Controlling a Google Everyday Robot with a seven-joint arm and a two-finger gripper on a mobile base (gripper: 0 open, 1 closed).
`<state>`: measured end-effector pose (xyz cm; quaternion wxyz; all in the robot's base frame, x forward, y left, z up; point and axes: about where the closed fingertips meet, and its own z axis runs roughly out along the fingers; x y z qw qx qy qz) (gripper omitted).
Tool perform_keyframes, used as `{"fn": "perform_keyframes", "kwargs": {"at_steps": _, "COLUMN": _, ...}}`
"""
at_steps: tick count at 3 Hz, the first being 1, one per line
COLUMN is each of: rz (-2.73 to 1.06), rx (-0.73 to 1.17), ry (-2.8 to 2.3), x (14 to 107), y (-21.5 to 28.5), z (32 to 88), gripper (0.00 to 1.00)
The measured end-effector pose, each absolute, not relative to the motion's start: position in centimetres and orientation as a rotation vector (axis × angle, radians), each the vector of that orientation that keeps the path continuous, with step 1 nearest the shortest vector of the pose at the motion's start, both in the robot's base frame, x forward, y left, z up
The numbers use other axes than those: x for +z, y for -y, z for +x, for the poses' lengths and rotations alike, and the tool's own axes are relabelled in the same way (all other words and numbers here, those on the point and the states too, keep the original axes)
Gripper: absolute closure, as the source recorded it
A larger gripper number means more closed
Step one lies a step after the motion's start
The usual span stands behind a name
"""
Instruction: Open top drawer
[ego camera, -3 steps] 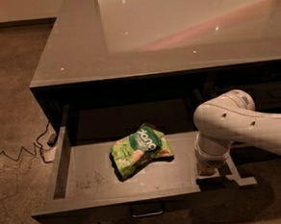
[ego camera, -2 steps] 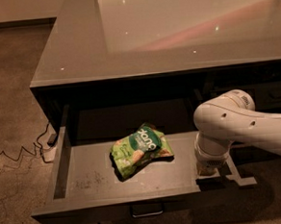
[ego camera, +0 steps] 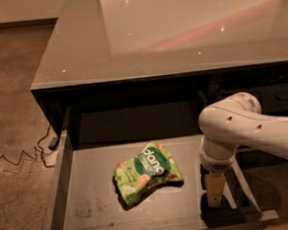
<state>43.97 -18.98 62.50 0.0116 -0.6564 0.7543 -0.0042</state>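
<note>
The top drawer (ego camera: 89, 185) is pulled far out from under the grey countertop (ego camera: 177, 30). Its scuffed grey floor shows, and its front and handle are below the frame's bottom edge. A green snack bag (ego camera: 147, 173) lies on the drawer floor near the middle. My gripper (ego camera: 222, 193) hangs from the white arm (ego camera: 244, 130) and points down into the right end of the drawer, near the front rim. It stands to the right of the bag, apart from it.
A dark cabinet opening (ego camera: 134, 112) lies behind the drawer. Another drawer front (ego camera: 281, 97) sits at the right under the counter. A black cable (ego camera: 23, 157) runs over the speckled floor at the left.
The drawer has slid farther out toward the camera, carrying the snack bag with it. The gripper is open wider; the arm has hardly moved.
</note>
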Motion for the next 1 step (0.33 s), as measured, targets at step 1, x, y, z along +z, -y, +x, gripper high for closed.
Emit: {"fn": "perform_keyframes", "kwargs": {"at_steps": 1, "rz": -2.047, "rx": -0.013, "ry": -2.353, "x": 62.5, "y": 18.98, "z": 43.97, "gripper": 0.0}}
